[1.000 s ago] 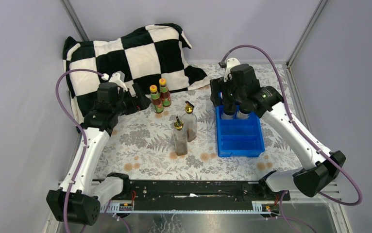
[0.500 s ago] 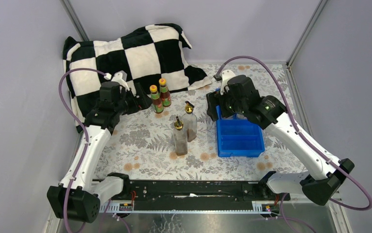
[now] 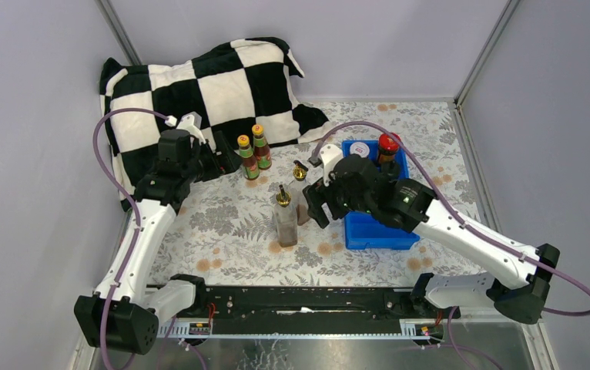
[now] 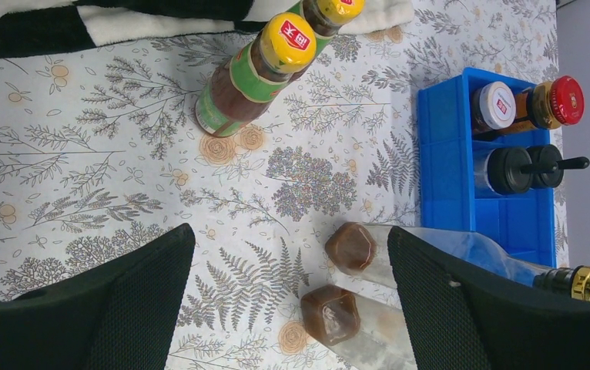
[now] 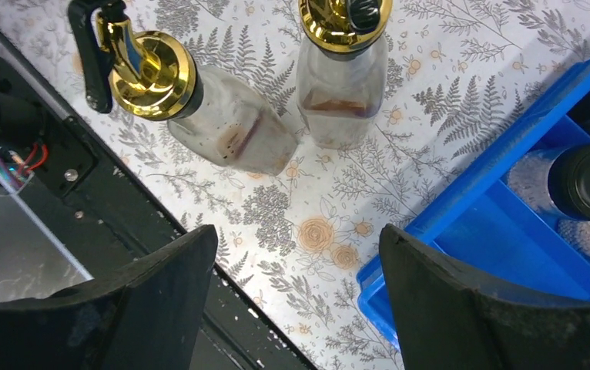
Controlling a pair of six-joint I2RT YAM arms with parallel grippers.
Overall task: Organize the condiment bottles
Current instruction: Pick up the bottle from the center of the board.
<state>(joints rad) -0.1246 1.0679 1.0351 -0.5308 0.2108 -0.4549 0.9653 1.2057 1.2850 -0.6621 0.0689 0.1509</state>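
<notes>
Two orange-capped dark sauce bottles (image 3: 250, 156) stand by the checkered cloth, also in the left wrist view (image 4: 255, 71). Two tall clear gold-spouted bottles (image 3: 286, 218) stand mid-table, also in the right wrist view (image 5: 199, 108). In the blue tray (image 3: 377, 230) sit the red-lidded jar (image 3: 388, 145), the white-lidded dark jar (image 3: 360, 149) and two black-capped shakers (image 4: 517, 169). My left gripper (image 3: 221, 162) is open and empty, left of the sauce bottles. My right gripper (image 3: 316, 206) is open and empty, between the gold-spouted bottles and the tray.
A black-and-white checkered cloth (image 3: 199, 85) lies bunched at the back left. The tray's near compartments (image 5: 507, 262) hold nothing. The black base rail (image 3: 300, 301) runs along the near edge. Grey walls enclose the table.
My right gripper has left the tray's far end and swung left and nearer, beside the gold-spouted bottles, uncovering the jars. The left arm has barely moved.
</notes>
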